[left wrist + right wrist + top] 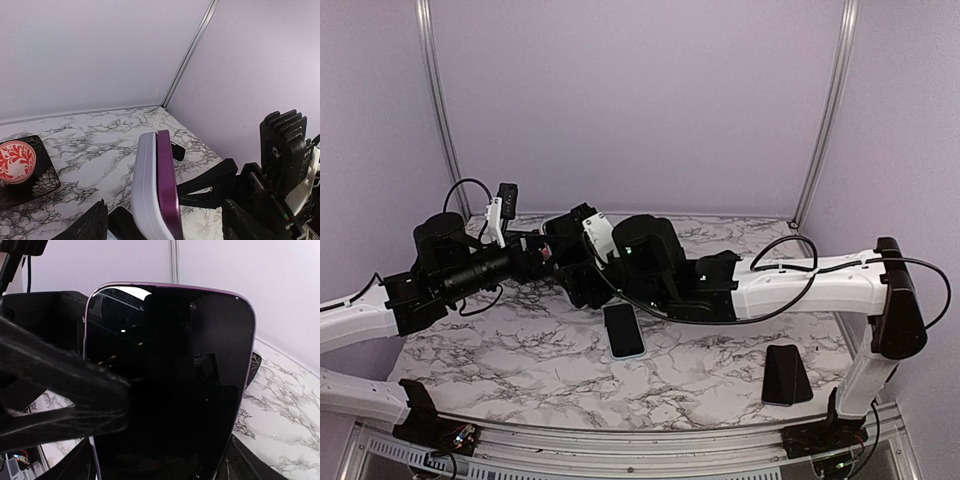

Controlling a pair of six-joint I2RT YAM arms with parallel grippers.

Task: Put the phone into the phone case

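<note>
In the left wrist view the phone [167,190] stands edge-on, a purple rim lying flush against the pale lavender phone case [145,190]. My left gripper [165,212] is open and straddles the pair, with a gap on each side. The right wrist view shows the phone's [190,365] black screen facing the camera. My right gripper [160,462] is shut on its side edges. One black finger [55,390] of the left gripper crosses in front of the screen. In the top view both grippers meet mid-table [570,265] and hide the phone and case.
A second phone-like slab with a light blue edge [623,330] lies flat on the marble table [520,370] below the grippers. A black wedge-shaped object [786,375] stands near the right arm's base. A black tray holding a red-and-white bowl [15,162] sits toward the back wall.
</note>
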